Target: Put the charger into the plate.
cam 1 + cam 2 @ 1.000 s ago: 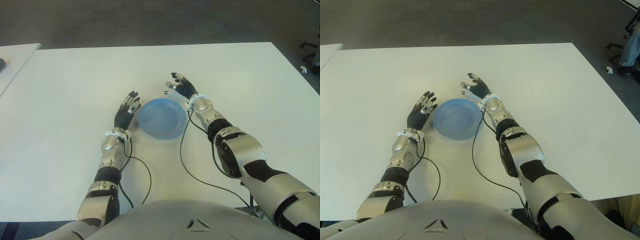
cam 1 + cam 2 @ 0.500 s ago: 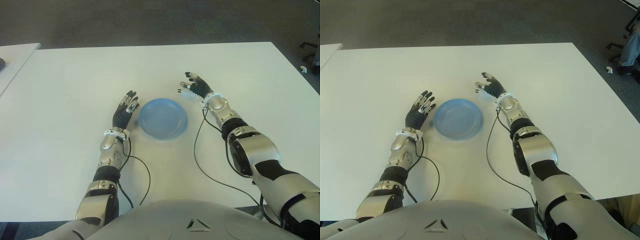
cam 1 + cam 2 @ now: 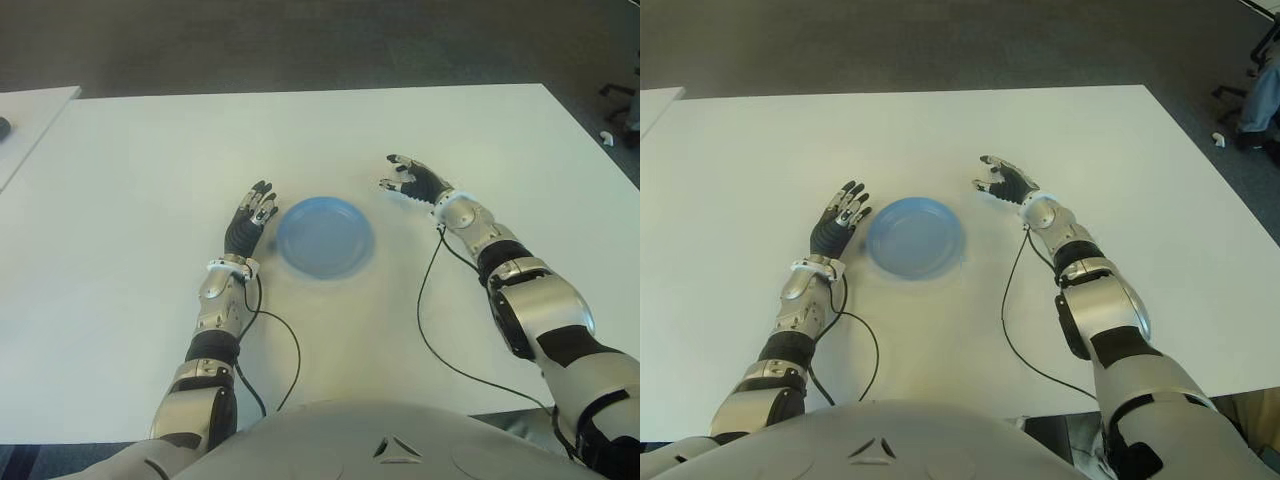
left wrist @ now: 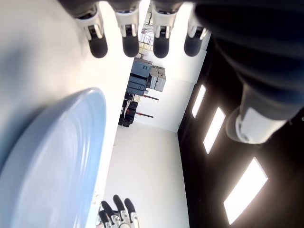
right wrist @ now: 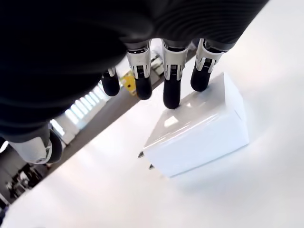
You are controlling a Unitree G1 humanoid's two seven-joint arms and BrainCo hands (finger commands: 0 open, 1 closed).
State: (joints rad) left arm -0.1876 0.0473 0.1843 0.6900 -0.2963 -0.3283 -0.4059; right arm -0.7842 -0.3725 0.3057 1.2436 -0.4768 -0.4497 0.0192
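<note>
The blue plate [image 3: 283, 240] sits mid-table with nothing in it; its rim also fills the left wrist view [image 4: 52, 156]. The white charger [image 5: 199, 128], a small block with its two prongs showing, lies flat on the table under my right hand [image 3: 412, 180], to the right of the plate and a hand's width from it. The fingertips [image 5: 172, 97] reach over its top edge, nearly straight, while the thumb stays apart from it. In the eye views the hand hides the charger. My left hand [image 3: 252, 215] shows just left of the plate, fingers spread, holding nothing.
The white table [image 3: 150, 150] stretches wide on all sides. Black cables [image 3: 428, 320] trail from both wrists toward my body. A second table [image 3: 30, 110] stands at the far left. Chair parts [image 3: 620, 100] show on the floor at the far right.
My right hand has swung rightward, from the plate's far-right rim to a spot well clear of it. The left hand and the plate have stayed put.
</note>
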